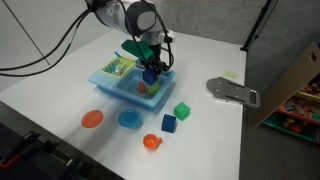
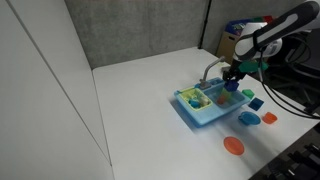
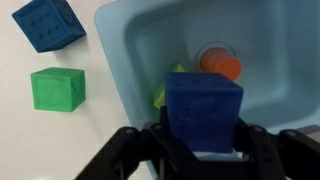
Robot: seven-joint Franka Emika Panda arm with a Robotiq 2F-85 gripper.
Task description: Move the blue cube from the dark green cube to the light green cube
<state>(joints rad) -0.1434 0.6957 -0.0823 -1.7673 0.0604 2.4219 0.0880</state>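
Over white tabletop (image 1: 60, 70), grey wall (image 2: 140, 30) behind, clamps jaws on navy-blue toy cube (image 3: 205, 105) above pale-blue plastic tray (image 3: 130, 40); mid-green toy cube (image 3: 57, 88) at nine o'clock.

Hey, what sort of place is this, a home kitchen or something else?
Probably a lab or test room, not a real kitchen: a plain white table backed by grey wall panels, a brown storage rack beside it, and a light-blue plastic toy sink.

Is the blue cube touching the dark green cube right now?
Apart. The wrist view shows the blue cube held in the gripper over the tray, and the dark green cube on the table outside it.
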